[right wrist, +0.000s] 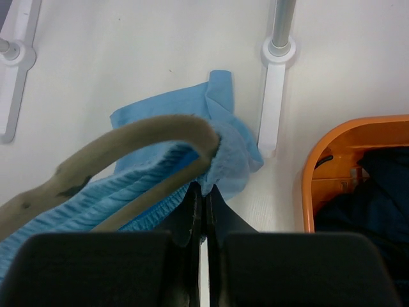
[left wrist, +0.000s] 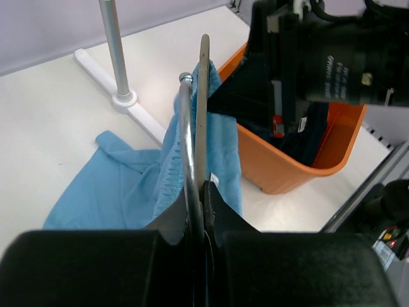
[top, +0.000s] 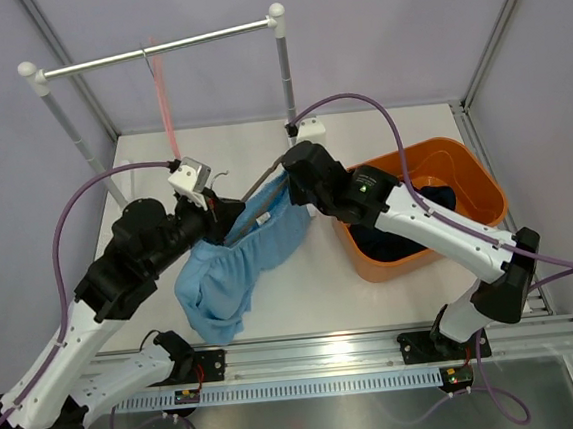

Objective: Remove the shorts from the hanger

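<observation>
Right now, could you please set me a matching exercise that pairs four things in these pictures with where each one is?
Things
1. light sky-blue cloth shorts
2. dark navy cloth shorts
3. thin pink hanger
4. orange plastic bin

Places
A. hanging from the silver metal rail
B. standing on the white table, on the right arm's side
C. draped over the curved beige hanger
D. lying inside the bin

Pairs: 1-C, 2-D, 3-A, 4-B
</observation>
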Robot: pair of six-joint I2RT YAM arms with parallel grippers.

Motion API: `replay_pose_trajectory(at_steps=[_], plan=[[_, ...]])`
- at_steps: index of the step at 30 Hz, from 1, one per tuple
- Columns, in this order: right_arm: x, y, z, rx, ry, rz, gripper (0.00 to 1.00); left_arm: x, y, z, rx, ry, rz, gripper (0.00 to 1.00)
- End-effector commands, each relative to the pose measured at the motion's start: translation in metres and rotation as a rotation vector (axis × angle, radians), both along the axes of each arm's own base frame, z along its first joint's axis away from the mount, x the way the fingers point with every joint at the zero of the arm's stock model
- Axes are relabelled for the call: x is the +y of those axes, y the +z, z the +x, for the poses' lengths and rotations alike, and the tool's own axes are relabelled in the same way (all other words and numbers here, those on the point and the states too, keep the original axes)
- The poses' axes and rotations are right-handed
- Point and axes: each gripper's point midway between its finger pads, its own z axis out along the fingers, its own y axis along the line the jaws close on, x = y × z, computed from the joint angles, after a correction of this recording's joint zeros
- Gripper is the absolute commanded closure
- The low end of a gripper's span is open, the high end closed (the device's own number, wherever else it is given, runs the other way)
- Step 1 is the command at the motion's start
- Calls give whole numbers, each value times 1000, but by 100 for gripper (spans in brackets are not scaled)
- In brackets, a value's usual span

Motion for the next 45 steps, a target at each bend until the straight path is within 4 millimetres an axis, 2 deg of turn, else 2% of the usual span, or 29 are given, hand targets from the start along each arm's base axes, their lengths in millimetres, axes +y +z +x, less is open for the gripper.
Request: replay_pose_trajectory(at_steps=[1,5,8,9,13,14,23,27,30,32,33,34,45], plan=[[8,23,-21,-28,39,68,100,-11,53,23,-111,78,-243,100],[17,28,-42,-23,84,86,100,-27,64,40,-105,83,-300,100],[19,33,-53,-25,106,105,100,-31,83,54,-140,119,-362,100],[22,34,-59,-25,123,108,100,-29,96,57,-161,136,-387,100],[25,44,-74,-35,159,118,100,-37,112,77,-181,182,-444,100],[25,50,-77,-42,166,127,100,-37,122,79,-207,185,-478,100],[31,81,-111,-68,265,172,100,-29,156,109,-330,315,-531,100],[35,97,-131,-75,332,199,100,-26,161,128,-405,395,-499,100],[33,107,-143,-82,360,200,100,-24,161,140,-436,450,-479,100],[27,112,-148,-86,360,193,100,-28,159,150,-450,467,-467,100],[26,112,-152,-85,367,189,100,-28,164,153,-464,479,-467,100],[22,113,-153,-85,364,183,100,-32,159,159,-460,486,-453,100],[-12,139,-166,-106,363,204,100,-24,192,184,-595,623,-409,100]])
